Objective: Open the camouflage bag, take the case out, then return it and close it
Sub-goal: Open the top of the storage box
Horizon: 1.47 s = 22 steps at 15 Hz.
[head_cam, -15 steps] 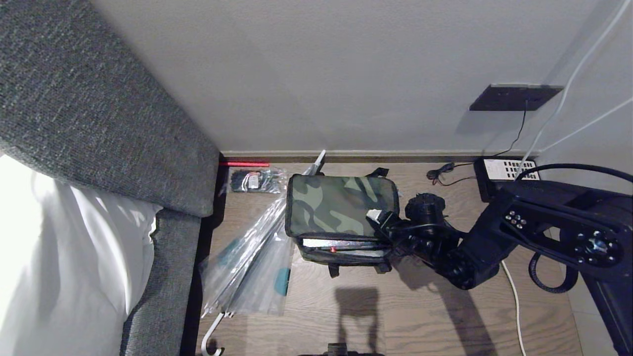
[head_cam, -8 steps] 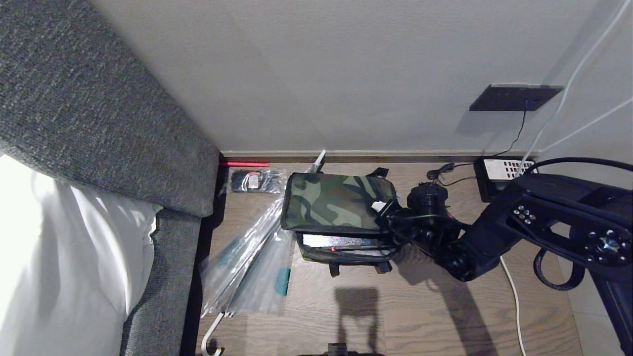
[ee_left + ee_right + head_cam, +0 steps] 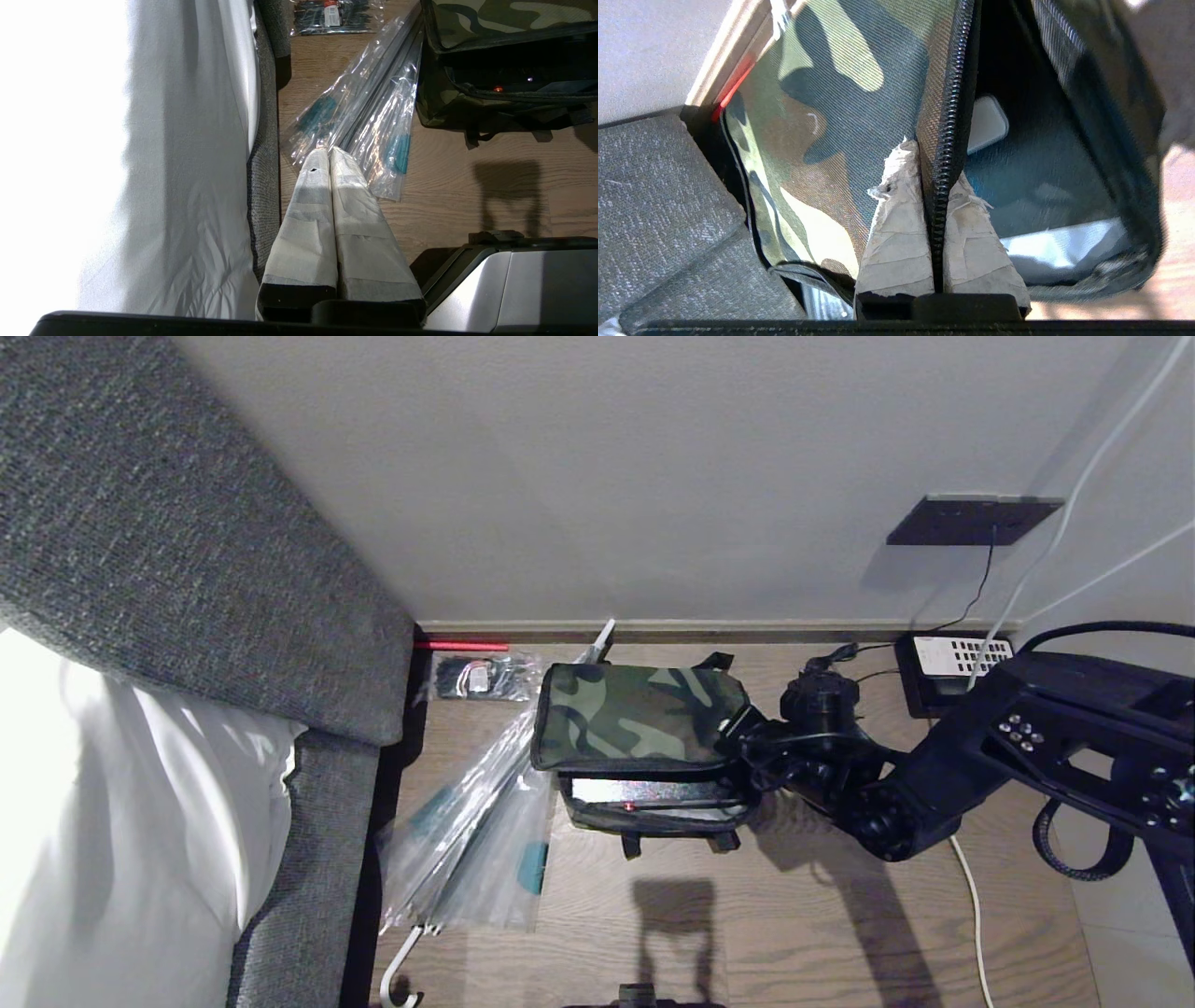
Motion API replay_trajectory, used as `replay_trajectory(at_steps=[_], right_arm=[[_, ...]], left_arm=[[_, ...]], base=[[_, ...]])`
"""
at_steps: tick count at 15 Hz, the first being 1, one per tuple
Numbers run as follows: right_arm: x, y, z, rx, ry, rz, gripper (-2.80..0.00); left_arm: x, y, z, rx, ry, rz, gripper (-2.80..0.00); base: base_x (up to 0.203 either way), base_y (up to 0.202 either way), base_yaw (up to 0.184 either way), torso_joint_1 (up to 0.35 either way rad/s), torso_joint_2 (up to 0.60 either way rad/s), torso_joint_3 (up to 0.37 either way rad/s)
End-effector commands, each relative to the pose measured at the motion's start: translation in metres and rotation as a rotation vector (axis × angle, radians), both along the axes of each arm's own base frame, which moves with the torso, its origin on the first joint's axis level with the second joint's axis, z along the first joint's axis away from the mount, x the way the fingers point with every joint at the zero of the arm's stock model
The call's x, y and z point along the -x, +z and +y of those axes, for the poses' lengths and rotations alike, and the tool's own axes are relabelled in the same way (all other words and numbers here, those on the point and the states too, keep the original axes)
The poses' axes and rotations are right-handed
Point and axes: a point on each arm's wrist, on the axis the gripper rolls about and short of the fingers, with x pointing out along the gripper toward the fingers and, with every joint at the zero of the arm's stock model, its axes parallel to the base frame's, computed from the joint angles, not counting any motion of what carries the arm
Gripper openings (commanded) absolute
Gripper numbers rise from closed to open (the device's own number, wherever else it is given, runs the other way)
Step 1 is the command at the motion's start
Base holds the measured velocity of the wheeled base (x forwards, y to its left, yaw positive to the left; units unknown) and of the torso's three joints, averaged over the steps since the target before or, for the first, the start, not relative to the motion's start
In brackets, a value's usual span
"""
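- In the head view we see the camouflage bag (image 3: 642, 728) at the centre of the frame, standing on the wooden floor (image 3: 803, 915) close to the baseboard of the pale wall (image 3: 653, 476).
- Its green camouflage lid (image 3: 639, 717) is lifted at the lower edge, with a dark gap and a strip of the shiny case inside showing beneath it.
- Our right gripper (image 3: 738, 733) reaches in from the right of the frame and meets the lid's right edge.
- In the right wrist view its 2 taped fingers (image 3: 896, 233) are pinched together on the lid's black zip trim (image 3: 945, 154), 1 finger on each side of the fabric.
- To the right of the zip in that view we look into the bag's dark interior, where a pale rounded object (image 3: 987, 123) lies; we cannot tell what it is.
- Our left gripper (image 3: 331, 161) shows only in the left wrist view, at the centre of the frame, its 2 taped fingers pressed together with nothing between them.
- A clear plastic-wrapped umbrella (image 3: 476, 831) lies just left of the bag in the head view, its white hooked handle (image 3: 400, 975) at the bottom of the frame.
- A small packet (image 3: 481, 677) lies near the baseboard, upper left of the bag.
- The grey sofa (image 3: 187, 579) and a white cloth (image 3: 112, 821) fill the left of the frame.
- A power strip (image 3: 952, 663) sits at the right, by the wall.
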Motion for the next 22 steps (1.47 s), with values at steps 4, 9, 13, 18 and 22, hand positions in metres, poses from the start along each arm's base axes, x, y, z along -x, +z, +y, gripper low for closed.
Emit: replay_trajectory(at_steps=[4,9,13,18,22], right_arm=[[0.000,0.025,-0.005,0.105,-0.018,-0.102,-2.80],[-0.007,0.045,-0.009,0.082,-0.031,-0.164,-2.80],[-0.010,0.056,-0.009,0.071,-0.031,-0.197,-2.80],[-0.010,0.056,-0.009,0.071,-0.032,-0.189,0.00],[-0.015,0.081,-0.009,0.036,-0.043,-0.265,0.00]], left_arm=[[0.000,0.000,0.000,-0.001,0.000,0.001,-2.80],[0.000,0.000,0.000,-0.001,0.000,0.000,-2.80],[0.000,0.000,0.000,-0.001,0.000,0.000,-2.80],[0.000,0.000,0.000,-0.001,0.000,0.000,-2.80],[0.000,0.000,0.000,-0.001,0.000,0.001,-2.80]], base=[[0.000,0.000,0.000,0.000,0.00,0.000],[0.000,0.000,0.000,0.000,0.00,0.000],[0.000,0.000,0.000,0.000,0.00,0.000],[0.000,0.000,0.000,0.000,0.00,0.000],[0.000,0.000,0.000,0.000,0.00,0.000]])
